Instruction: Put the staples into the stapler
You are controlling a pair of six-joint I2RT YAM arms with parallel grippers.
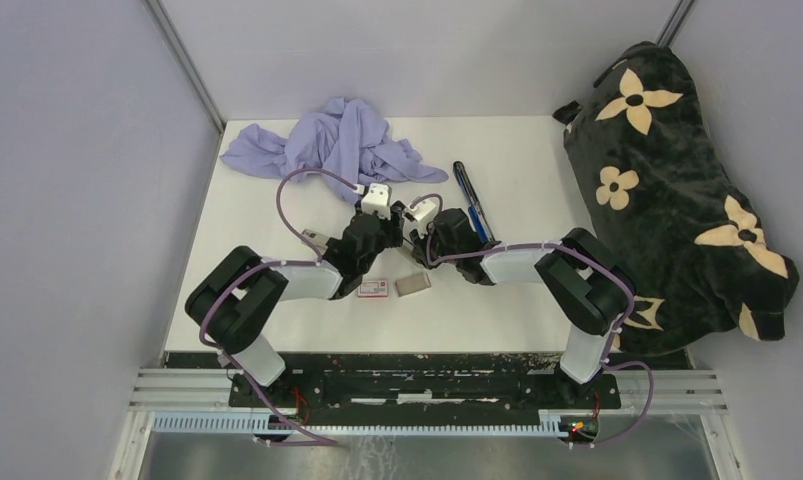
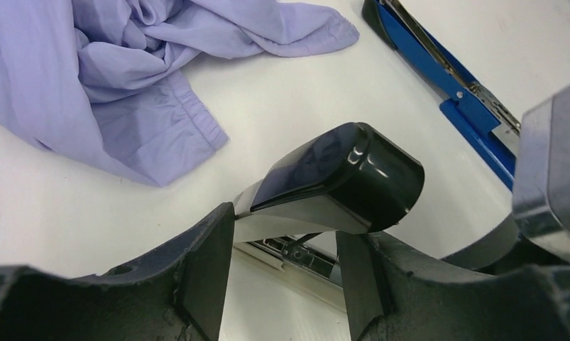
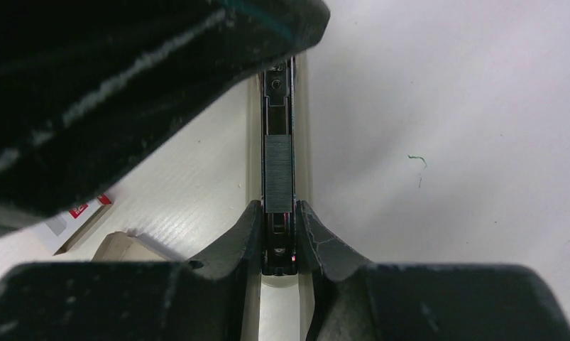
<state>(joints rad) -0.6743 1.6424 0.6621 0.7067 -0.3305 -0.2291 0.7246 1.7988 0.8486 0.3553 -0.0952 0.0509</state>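
Right pincer (image 3: 278, 213) astride stapler (image 3: 279, 106), staples (image 3: 277, 170) at its tips.

Overhead; both wrist views near stapler (image 2: 346, 177)

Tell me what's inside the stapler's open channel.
A grey staple strip lies in the channel. Its far end is covered by something black up close.

No text is legible; the red-and-white box (image 1: 375, 290) print blurs.
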